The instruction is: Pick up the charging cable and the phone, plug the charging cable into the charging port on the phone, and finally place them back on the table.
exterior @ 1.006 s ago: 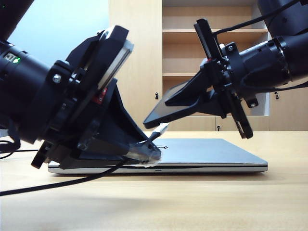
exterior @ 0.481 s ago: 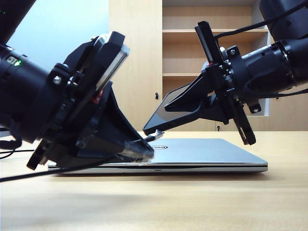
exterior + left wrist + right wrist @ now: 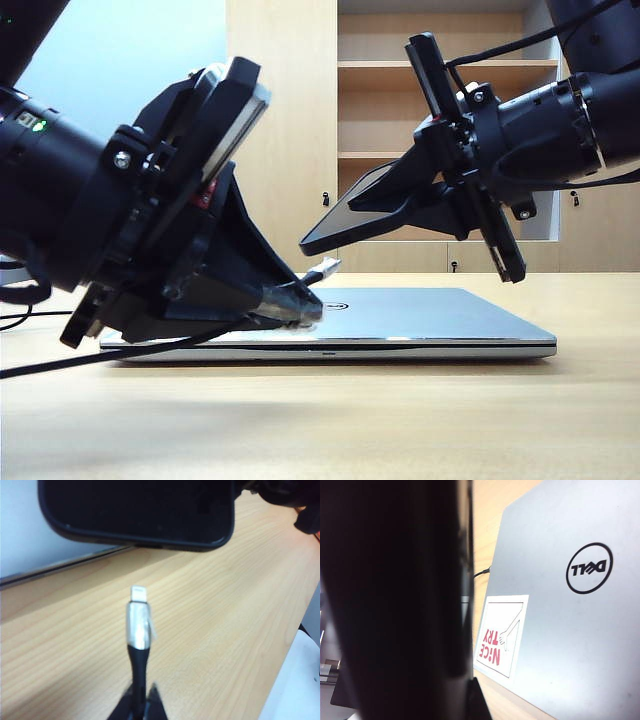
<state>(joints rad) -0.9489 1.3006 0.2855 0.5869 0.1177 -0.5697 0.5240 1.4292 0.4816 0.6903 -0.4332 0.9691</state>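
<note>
Table (image 3: 420, 420) is seen as a wide beige wood-grain top; everything below is placed relative to the laptop.

Laptop (image 3: 420, 318) is laid closed and flat on the table, silver lid up, with a round logo (image 3: 589, 568) and a red-and-white sticker (image 3: 501, 635) on the lid.

Left gripper (image 3: 305, 305) is held low near the middle of the laptop's near edge, tips just over the lid edge. Its fingers (image 3: 152, 702) are pinched together on the cable (image 3: 138, 677), clamped on the black strain relief just behind the plug.

Right gripper (image 3: 355, 215) is held above the laptop, toward its right side, clear of the lid. Its fingers (image 3: 385, 195) are closed on the phone (image 3: 345, 222), one above and one below the slab.

Phone is held in the air over the laptop's middle, tilted, with its lower short edge angled down toward the plug. It is not touching the laptop. In the right wrist view it (image 3: 395, 595) fills the left part of the frame as a dark blur.

Cable runs from the left gripper back across the table, to the left of the laptop (image 3: 100, 360).

Plug (image 3: 325, 268) is seen above the laptop's middle lid area, silver tip pointed up at the phone's short edge. In the left wrist view the plug (image 3: 138, 617) is lined up just below the port (image 3: 148, 545) but still apart from it; a clear gap is visible.
</note>
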